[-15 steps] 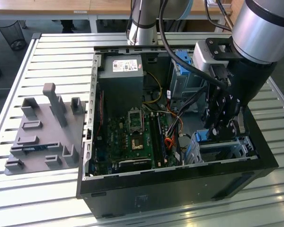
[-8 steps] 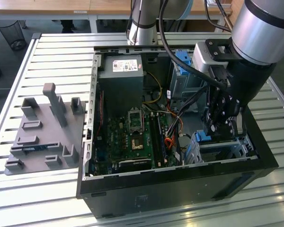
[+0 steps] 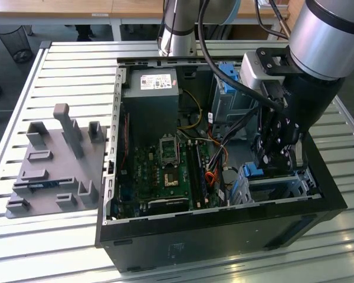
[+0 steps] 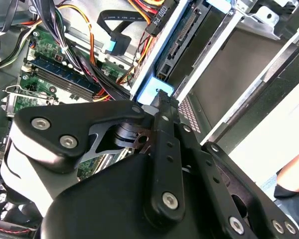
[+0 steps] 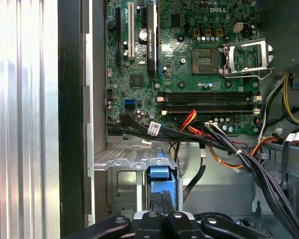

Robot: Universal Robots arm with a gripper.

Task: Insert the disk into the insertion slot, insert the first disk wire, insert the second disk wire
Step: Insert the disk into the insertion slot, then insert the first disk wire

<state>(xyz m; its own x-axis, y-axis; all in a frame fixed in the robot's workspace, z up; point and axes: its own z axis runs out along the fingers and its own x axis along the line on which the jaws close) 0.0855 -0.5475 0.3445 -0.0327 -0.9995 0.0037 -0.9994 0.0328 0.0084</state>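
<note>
Reaching down into the open computer case (image 3: 224,236) at the exterior view's right, the gripper (image 3: 270,160) hangs over the insertion slot (image 3: 283,186) in the case's near right corner. Both wrist views show what that view leaves unclear. The black fingers (image 5: 154,214) are pressed together with their tips touching the blue carrier edge of the disk (image 5: 162,174), which sits inside the slot's silver metal. The first wrist view adds the green motherboard (image 5: 189,64) and a cable bundle (image 5: 214,142) crossing just beyond the slot. The exterior view takes in a grey fixture block (image 3: 59,177) well apart on the left.

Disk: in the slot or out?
In: the disk sits within the metal slot, blue end showing, shut gripper at it. Fully seated: cannot tell.
</note>
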